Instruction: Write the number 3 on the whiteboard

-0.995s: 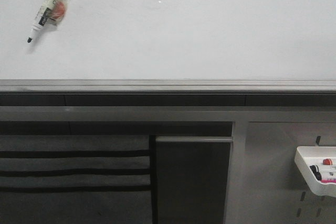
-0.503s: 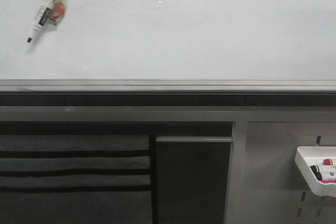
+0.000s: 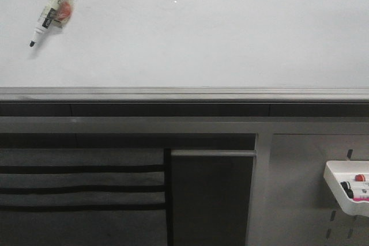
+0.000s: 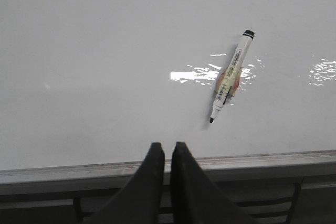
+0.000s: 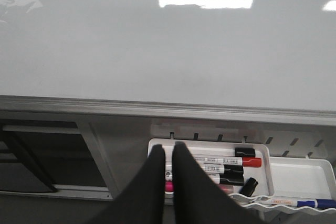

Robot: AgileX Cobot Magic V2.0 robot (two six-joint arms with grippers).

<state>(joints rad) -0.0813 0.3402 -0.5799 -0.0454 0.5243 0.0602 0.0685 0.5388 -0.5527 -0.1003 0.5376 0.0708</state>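
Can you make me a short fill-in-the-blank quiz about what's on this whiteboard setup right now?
1. The marker lying on the whiteboard has its cap ____.
2. The left gripper holds ____.
3. The spare markers sit in a white ____ below the board's rail.
4. The board shows ____ written digit.

Missing words: off; nothing; tray; no

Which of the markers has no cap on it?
The marker lying alone on the whiteboard: the uncapped marker shows a bare black tip. The markers in the white tray wear caps, as far as visible.
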